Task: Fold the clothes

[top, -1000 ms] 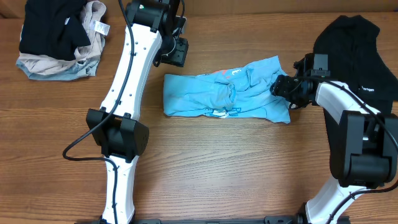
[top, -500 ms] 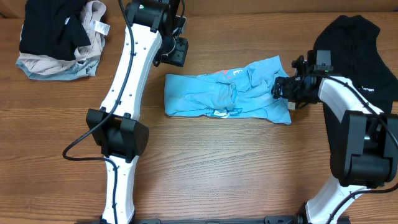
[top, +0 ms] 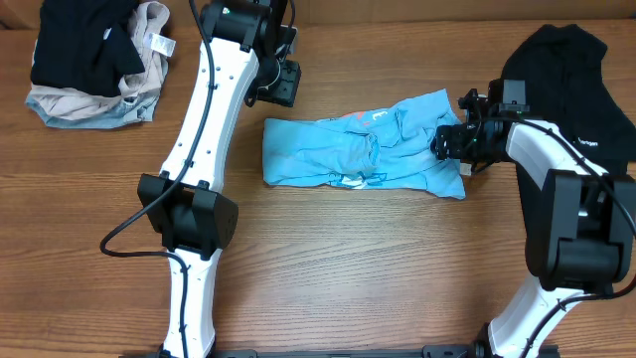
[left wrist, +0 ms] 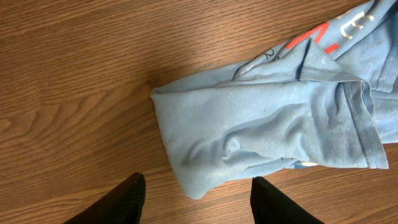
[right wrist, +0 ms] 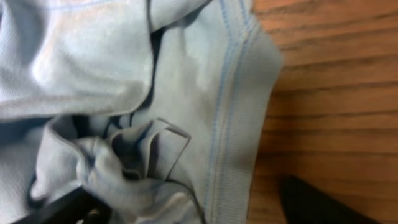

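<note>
- Wooden worktop (top: 348, 259) carries your light blue T-shirt (top: 363, 151), which lies crumpled at its middle, between the two arms.
- Your left tool (left wrist: 198, 183) hangs spread near the shirt's left end, holding nothing.
- Your right tool (right wrist: 186, 205) is spread at the shirt's right hem, with bunched fabric between its fingers.
- A black garment (top: 581, 89) lies just beyond that arm.

On my overhead feed, the wooden table (top: 397, 259) carries a crumpled light blue T-shirt (top: 338, 154) at centre, a black garment (top: 566, 80) at right, and a black-and-beige bundle (top: 94, 60) in the far left corner.
</note>
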